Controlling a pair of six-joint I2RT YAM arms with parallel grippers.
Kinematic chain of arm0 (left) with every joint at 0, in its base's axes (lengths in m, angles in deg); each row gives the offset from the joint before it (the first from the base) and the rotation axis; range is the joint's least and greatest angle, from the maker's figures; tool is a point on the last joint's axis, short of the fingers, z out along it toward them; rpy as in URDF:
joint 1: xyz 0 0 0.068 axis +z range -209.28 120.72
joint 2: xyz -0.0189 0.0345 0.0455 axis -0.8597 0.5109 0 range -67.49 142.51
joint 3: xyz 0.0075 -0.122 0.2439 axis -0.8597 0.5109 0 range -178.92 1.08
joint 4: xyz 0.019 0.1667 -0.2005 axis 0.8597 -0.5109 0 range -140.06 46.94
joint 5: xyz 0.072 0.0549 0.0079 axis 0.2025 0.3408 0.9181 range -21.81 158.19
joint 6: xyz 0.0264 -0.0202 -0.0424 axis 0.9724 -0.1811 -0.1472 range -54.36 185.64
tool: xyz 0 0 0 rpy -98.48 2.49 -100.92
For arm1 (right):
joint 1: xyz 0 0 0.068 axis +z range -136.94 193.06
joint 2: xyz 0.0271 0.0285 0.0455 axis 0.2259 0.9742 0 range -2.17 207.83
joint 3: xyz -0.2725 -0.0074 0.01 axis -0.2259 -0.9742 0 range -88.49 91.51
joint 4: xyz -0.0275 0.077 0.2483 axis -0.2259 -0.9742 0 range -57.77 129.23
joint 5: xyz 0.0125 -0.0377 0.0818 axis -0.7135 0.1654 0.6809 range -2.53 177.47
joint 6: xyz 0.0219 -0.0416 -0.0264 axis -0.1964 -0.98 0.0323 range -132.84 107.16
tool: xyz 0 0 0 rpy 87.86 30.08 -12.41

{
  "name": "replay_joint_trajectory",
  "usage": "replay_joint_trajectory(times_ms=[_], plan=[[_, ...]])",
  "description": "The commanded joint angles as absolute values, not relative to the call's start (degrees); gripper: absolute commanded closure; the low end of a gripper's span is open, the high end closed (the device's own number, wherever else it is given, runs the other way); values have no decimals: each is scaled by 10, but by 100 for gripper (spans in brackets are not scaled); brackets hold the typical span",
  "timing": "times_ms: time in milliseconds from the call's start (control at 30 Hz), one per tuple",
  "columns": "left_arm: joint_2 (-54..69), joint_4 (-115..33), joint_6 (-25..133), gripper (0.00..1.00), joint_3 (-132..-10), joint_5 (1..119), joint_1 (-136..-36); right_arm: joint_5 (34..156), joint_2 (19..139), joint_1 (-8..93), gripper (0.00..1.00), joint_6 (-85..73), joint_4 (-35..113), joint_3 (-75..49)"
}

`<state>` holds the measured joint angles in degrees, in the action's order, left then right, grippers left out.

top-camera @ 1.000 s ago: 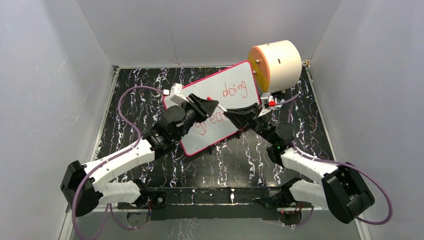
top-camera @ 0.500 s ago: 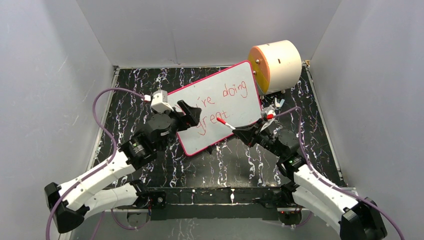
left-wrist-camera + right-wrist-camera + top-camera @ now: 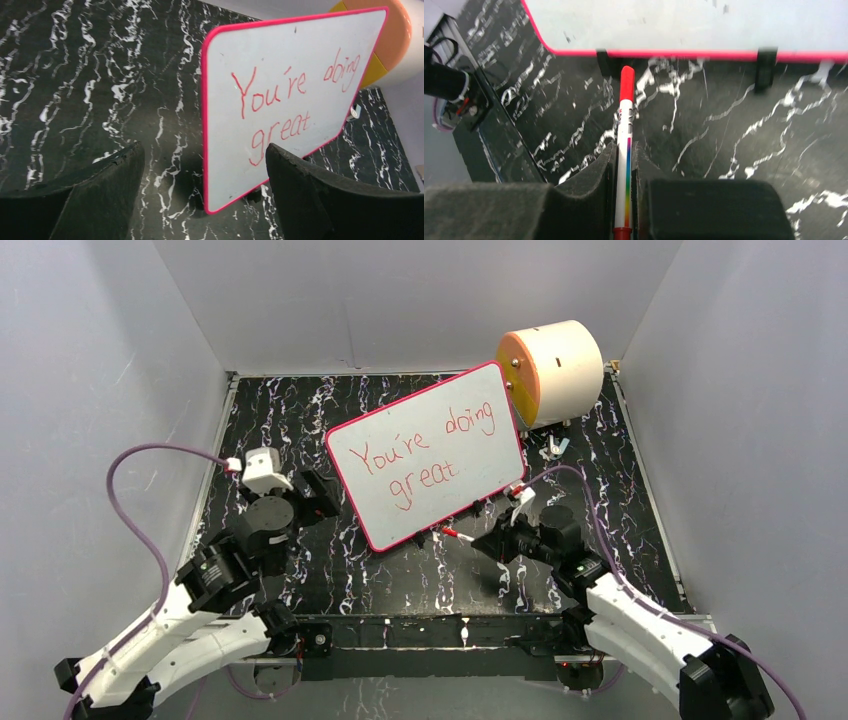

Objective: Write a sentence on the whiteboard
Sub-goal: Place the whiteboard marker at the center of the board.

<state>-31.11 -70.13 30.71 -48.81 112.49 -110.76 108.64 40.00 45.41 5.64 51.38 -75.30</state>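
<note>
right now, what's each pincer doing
left pincer: open, holding nothing
right pincer: shut on the marker

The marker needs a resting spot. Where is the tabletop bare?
Bare: back left, between the whiteboard and left wall; near middle, between the left claw and the right claw gripping the marker. Crowded: beside the cylinder, where a small object lies.

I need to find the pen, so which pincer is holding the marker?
The right pincer, shut on the red-capped marker; the left pincer stands open and empty.
</note>
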Motion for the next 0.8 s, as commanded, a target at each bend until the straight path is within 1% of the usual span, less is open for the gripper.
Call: replay_joint_trajectory(times_ms=[0,200,333,500,533,567,600,633,767], plan=[[-349,-742,347,13,-493,1194,-1104,1099,430,453,100,81,489,-768],[-372,-739,352,12,-485,1211,-1104,1076,484,452,100,110,495,-779],[-374,-742,352,12,-482,1211,-1104,1060,490,452,100,116,488,-781],[-372,-757,349,12,-486,1220,-1105,1024,464,452,92,117,449,-777],[-373,-762,347,12,-486,1221,-1104,1019,456,451,71,117,443,-778],[-374,-764,345,12,-486,1220,-1104,1015,449,452,46,118,439,-778],[-376,-765,345,12,-485,1220,-1105,1013,442,452,32,118,435,-777],[-377,-765,345,12,-485,1220,-1105,1011,436,452,27,119,431,-777],[-379,-772,344,12,-488,1221,-1105,1001,413,452,25,116,395,-757]])
